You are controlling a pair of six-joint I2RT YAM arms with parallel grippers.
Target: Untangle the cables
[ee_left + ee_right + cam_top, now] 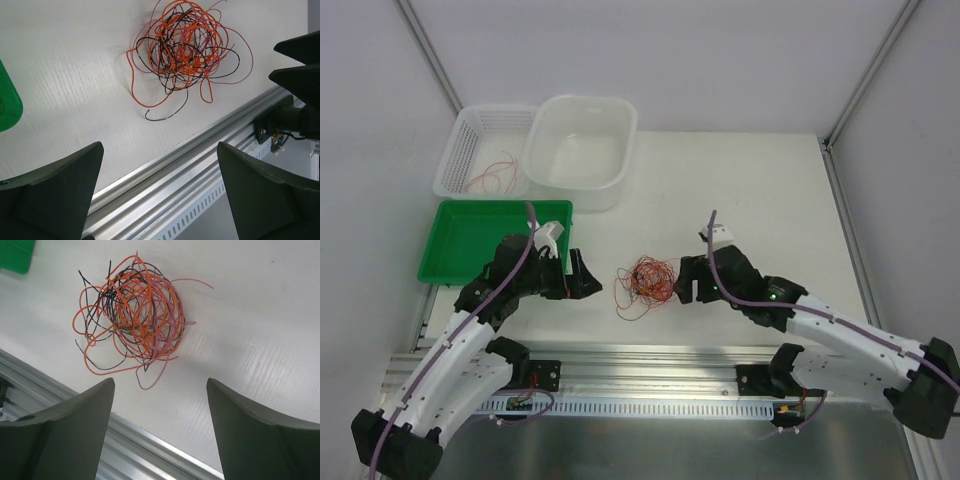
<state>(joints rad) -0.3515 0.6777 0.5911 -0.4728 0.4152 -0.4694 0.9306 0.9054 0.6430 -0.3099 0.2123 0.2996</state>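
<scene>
Cables [645, 280]: lying as one tangled clump at centre of top view, on white table [750, 200], just above metal rail [650, 358]. Red, orange and blk strands, hair-thin and springy-looking, curling in loose overlapping loops. A few free ends are trailing out twd lower left of clump. Table surface is showing faint ribbing and a slight sheen in wrist views.

Progress: judging this as early stage. A few thin red/orange strands [492, 178] are lying apart in white mesh basket [450, 165], upper left of frame, prob. already sorted. Main clump is looking fully knotted, so most of the work is remaining.

Also: translucent plastic tub [625, 140], rounded corners, sitting right of basket; glossy green tray [460, 250] sitting below basket.

Left gripper [582, 275]: sitting just left of clump, not touching; jaws spread wide, holding nothing.

Right gripper [688, 282]: sitting just right of clump, not touching; jaws likewise spread, nothing btwn them.
</scene>
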